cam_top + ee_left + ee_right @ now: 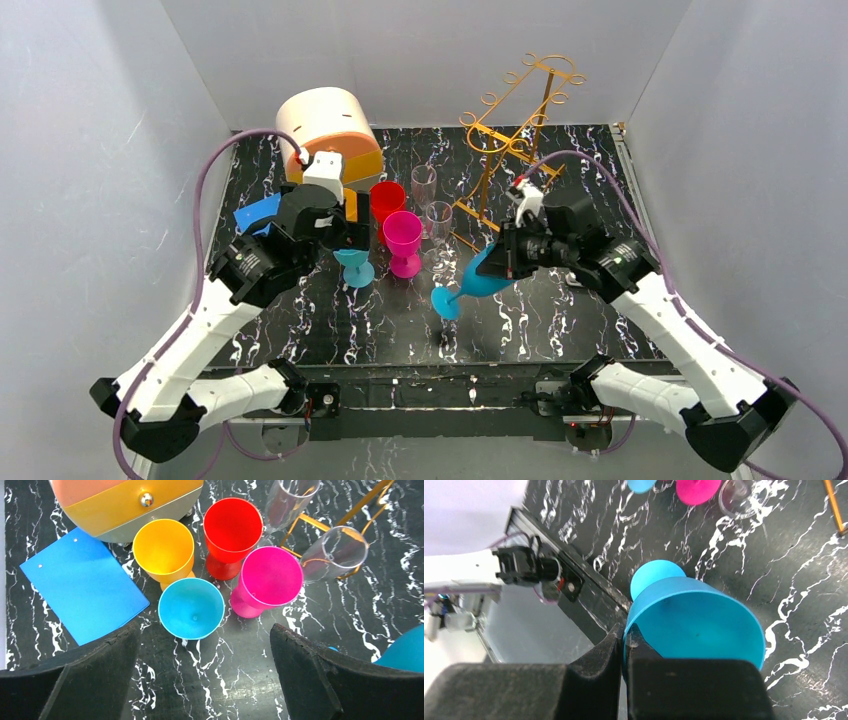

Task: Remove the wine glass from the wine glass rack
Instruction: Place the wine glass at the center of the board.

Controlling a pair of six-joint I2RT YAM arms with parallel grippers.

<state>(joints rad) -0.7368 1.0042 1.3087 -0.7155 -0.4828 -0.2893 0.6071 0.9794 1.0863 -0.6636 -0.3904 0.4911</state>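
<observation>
My right hand (624, 645) pinching rim of blue wine glass (694, 615). Glass tilted, already off wine glass rack (515, 130), foot low over table (380, 330), contact unclear. Remaining, I judge: stand it upright, release. My left hand (205, 650) spread wide above coloured cups (270, 575). Clear glasses (437, 215) by rack base crowd landing spot.

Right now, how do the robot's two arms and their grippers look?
The left arm and right arm match: white shells, black joints and black bases. A thin purple cable loops along each. The left gripper and right gripper are black, with two broad matte fingers; a white block sits on each wrist.
</observation>
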